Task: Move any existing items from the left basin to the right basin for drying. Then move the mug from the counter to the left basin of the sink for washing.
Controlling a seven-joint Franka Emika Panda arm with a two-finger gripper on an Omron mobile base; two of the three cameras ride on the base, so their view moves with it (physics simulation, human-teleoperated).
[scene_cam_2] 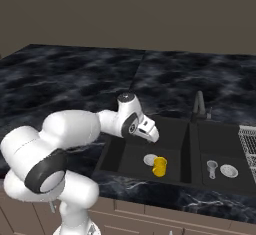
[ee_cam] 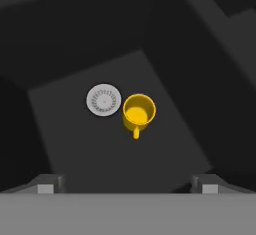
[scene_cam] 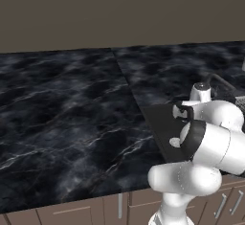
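Mug stands in the left basin, gripper above it with nothing in it

The mug [ee_cam: 138, 111] stands upright on the floor of the left basin [scene_cam_2: 125, 154], just beside the silver drain [ee_cam: 104, 99], its handle turned away from the drain. The gripper [ee_cam: 127, 188] hangs over the drain with its 2 fingertips spread wide and holds nothing, so I judge the mug is already set down for washing. The right basin [scene_cam_2: 220, 151] keeps a small silver object [scene_cam_2: 212, 168] near its own drain.

Glossy marble counter [scene_cam_2: 75, 79], matte blk sink [scene_cam_2: 116, 151], smooth mug [ee_cam: 138, 111]
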